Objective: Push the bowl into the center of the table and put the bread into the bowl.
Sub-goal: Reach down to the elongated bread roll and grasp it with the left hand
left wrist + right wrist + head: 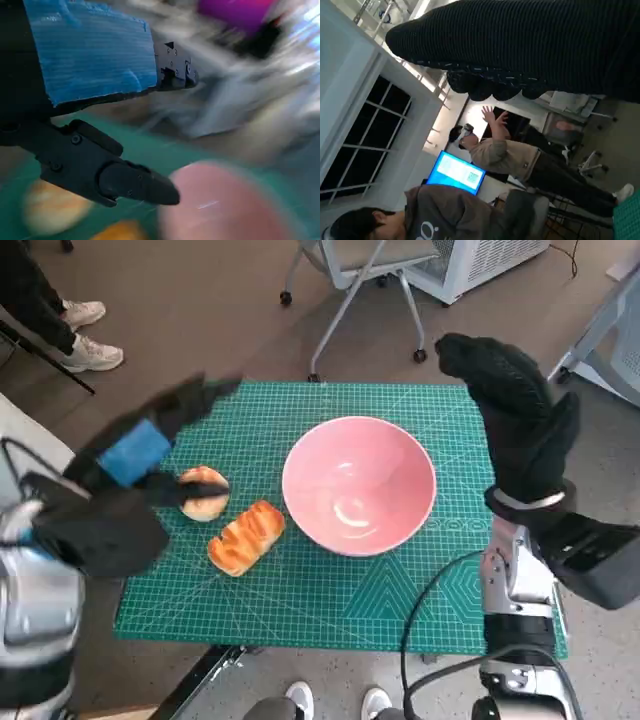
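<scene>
— Bread first, since you asked from the left: what do you see there?

— Your left hand (135, 455) hangs blurred above the left part of the bench (330, 615), blue tape up, fingers spread and holding nothing. Just under its thumb side lies a round bun (205, 493), and just off that bun's near side is a longer golden bread (246, 536), lying at a slant on the green mat (300, 600).

— And the bowl?

— The pink bowl (359, 485) stands upright just right of the golden bread, close to the middle of the mat, with nothing in it. In your left wrist view it is a pink blur (225, 205) beyond the black fingers (135, 182), apart from them.

— Your right side?

— Your right hand (515, 410) is raised over the bench's right edge, glove fingers close together and slightly curled, gripping nothing, clear of the bowl. Your right wrist view looks off into the room, where people (510, 155) stand and sit by a blue screen (455, 172).
</scene>
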